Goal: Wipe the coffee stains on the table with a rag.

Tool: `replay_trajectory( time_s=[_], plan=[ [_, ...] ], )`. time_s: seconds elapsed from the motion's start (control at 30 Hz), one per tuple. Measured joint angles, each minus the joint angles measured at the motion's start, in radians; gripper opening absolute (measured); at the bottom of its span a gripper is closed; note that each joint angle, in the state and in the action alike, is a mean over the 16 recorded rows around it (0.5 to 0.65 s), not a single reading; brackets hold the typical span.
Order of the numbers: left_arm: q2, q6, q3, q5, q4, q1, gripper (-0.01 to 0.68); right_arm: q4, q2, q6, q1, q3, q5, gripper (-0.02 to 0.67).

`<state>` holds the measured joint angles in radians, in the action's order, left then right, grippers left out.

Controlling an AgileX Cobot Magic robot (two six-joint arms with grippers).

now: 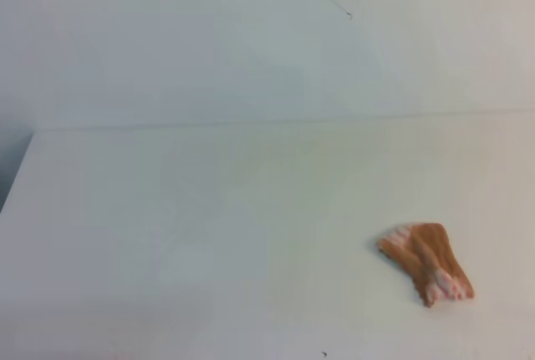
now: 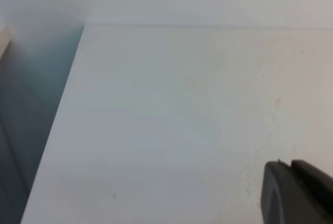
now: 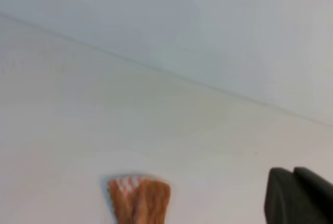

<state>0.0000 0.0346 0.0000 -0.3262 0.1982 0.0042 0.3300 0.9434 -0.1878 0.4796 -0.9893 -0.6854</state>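
Fingers of both grippers show only as dark corner fragments in the wrist views, and neither gripper appears in the exterior high view. On the left gripper (image 2: 299, 193), 2 black finger (image 2: 281, 195) surfaces lie pressed side by side with only a thin seam between them, so this gripper reads as closed, with nothing between the fingers. On the right gripper (image 3: 301, 195), the same arrangement is visible: 2 dark finger (image 3: 283, 198) surfaces meet along a narrow seam, closed and holding nothing. The rag (image 1: 427, 261) lies crumpled on the table (image 1: 209, 226), in the lower right part of the exterior high view, with its pinkish-white striped edges at the left end and the lower end. In the right wrist view the rag (image 3: 138, 199) sits at the bottom edge, partly cut off, well to the left of the right fingers and apart from them; no contact exists. In the left wrist view only the table (image 2: 171, 120) surface and its left edge are visible beside the fingers; the rag is outside this view. A coffee stain cannot be made out on the white surface in any of the 3 views. A plain pale wall (image 1: 251, 34) rises behind the far table edge.
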Motion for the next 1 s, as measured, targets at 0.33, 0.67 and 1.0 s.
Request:
replay_trajectory(
  time_s=[0.33, 0.67, 1.0],
  plan=[
    [0.000, 0.000, 0.000, 0.000, 0.000, 0.000, -0.001, -0.083, -0.455, 0.031, 0.000, 0.285, -0.025, -0.001],
    [0.000, 0.000, 0.000, 0.000, 0.000, 0.000, -0.001, -0.196, -0.771, 0.032, 0.000, 0.579, 0.073, -0.001],
    [0.000, 0.000, 0.000, 0.000, 0.000, 0.000, -0.001, -0.221, -0.823, 0.031, 0.000, 0.652, 0.119, -0.002]
  ],
)
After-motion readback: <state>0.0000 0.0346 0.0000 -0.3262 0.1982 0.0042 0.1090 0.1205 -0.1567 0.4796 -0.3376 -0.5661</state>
